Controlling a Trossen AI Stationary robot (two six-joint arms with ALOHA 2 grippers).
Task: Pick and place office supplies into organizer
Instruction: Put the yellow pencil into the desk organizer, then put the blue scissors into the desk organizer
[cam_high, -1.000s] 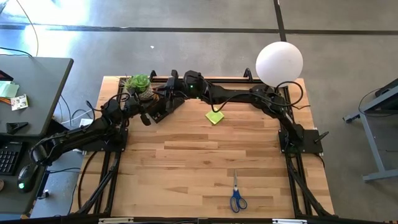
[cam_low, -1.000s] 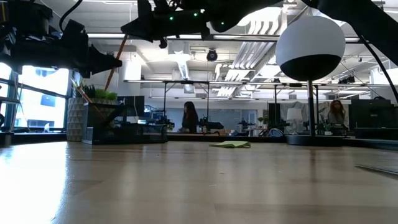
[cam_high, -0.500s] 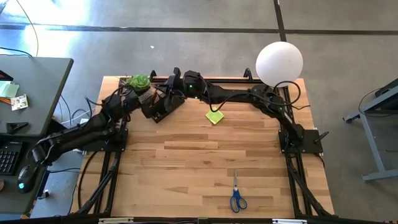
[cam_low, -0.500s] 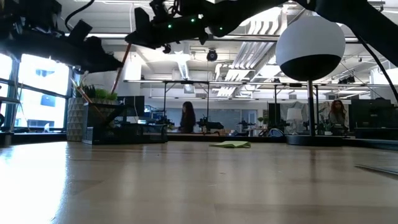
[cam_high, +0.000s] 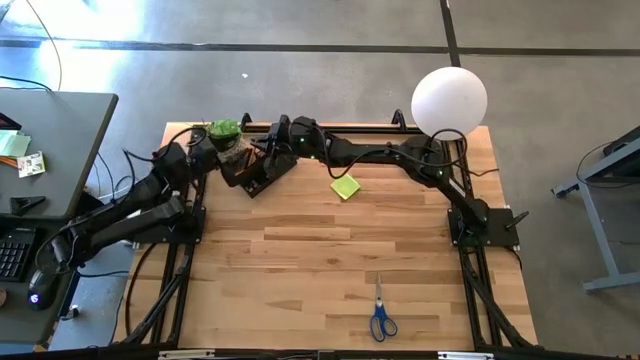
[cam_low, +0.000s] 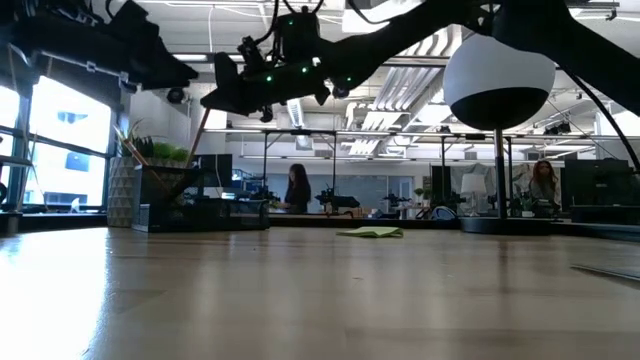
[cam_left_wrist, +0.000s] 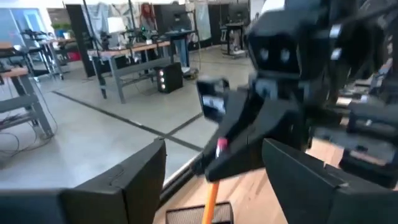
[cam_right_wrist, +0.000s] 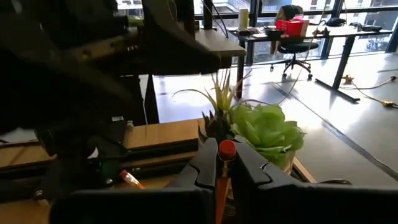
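Right gripper (cam_right_wrist: 224, 174): clamped on a pencil (cam_right_wrist: 225, 163), over the organizer (cam_high: 252, 170).
Left gripper (cam_left_wrist: 214, 180): fingers wide, holding nothing, beside the organizer.
Pad (cam_high: 346, 187): near the organizer, toward the lamp (cam_high: 449, 100).
Scissors (cam_high: 381, 313): well apart from the organizer.

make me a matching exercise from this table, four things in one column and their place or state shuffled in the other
Things
1. sticky-note pad
2. scissors
3. pencil
4. left gripper

Places or states
A. open, holding nothing
B. gripped upright in the right gripper, above the organizer
C. lying flat near the table's middle back, beside the right arm
D. lying alone by the table's front edge

Pairs: 1-C, 2-D, 3-B, 4-A
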